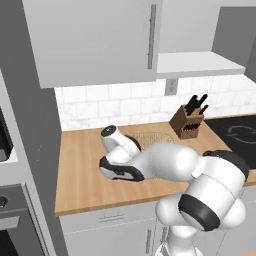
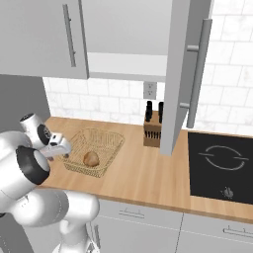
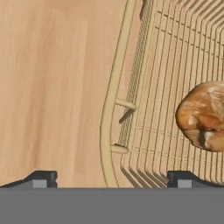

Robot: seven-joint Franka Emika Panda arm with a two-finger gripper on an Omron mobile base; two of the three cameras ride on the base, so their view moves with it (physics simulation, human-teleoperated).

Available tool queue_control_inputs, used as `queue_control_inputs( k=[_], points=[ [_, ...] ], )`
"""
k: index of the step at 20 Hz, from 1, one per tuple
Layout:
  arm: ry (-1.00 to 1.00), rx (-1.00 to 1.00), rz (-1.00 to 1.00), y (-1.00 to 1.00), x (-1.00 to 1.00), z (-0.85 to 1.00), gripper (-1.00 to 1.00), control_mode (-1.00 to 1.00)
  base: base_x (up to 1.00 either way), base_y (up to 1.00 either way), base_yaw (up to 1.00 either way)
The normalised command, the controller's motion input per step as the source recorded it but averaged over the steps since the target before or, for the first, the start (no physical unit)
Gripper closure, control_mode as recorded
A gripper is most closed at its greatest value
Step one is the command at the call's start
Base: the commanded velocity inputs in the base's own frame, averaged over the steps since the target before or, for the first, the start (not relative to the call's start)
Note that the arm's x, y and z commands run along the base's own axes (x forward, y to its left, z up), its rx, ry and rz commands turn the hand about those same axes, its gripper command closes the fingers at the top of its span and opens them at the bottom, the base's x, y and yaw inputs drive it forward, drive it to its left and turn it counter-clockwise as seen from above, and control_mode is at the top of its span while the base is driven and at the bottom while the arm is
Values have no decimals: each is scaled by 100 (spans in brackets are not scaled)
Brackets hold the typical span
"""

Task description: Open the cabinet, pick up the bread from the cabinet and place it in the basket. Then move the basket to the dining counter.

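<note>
Golden-brown bread (image 3: 203, 116) in tan wire-mesh basket (image 3: 148, 87), pale wood-grain worktop (image 3: 52, 87)

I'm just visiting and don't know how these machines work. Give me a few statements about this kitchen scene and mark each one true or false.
1. The small tan-brown bread lies inside the square tan wire-mesh basket. True.
2. The robot's hand is clamped on the bread. False: its fingers stand wide open over the basket's rim, with the bread off to one side.
3. The right door of the light-grey upper wall cabinet stands open. True.
4. The basket sits on the black cooktop. False: it rests on the wood worktop, left of the cooktop.
5. The brown wooden knife block lies tipped over. False: it stands against the tiled wall.
</note>
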Motion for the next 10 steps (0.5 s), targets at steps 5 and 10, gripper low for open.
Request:
queue_control_inputs(
  k=[5,10],
  points=[
    [0,-5,0,-41,6,-29,-100,-100,0,0,0],
    [1,-3,0,-36,3,-30,100,-100,0,0,0]
  ],
)
